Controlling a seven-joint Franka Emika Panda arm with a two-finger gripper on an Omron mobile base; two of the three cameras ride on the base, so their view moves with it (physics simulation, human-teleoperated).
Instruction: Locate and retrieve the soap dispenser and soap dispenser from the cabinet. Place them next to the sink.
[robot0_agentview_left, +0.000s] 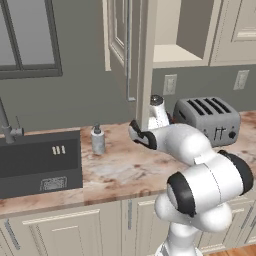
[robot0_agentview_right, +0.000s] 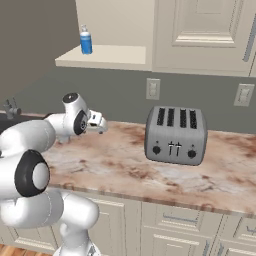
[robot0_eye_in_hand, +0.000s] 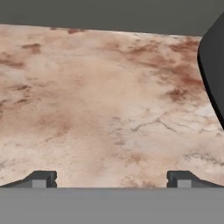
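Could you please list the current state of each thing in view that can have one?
Grey soap dispenser: upright on the counter beside the sink.
Blue soap dispenser: upright on the cabinet shelf.
Cabinet door: open.
Gripper: open, empty, over bare counter.
Toaster: slots empty.
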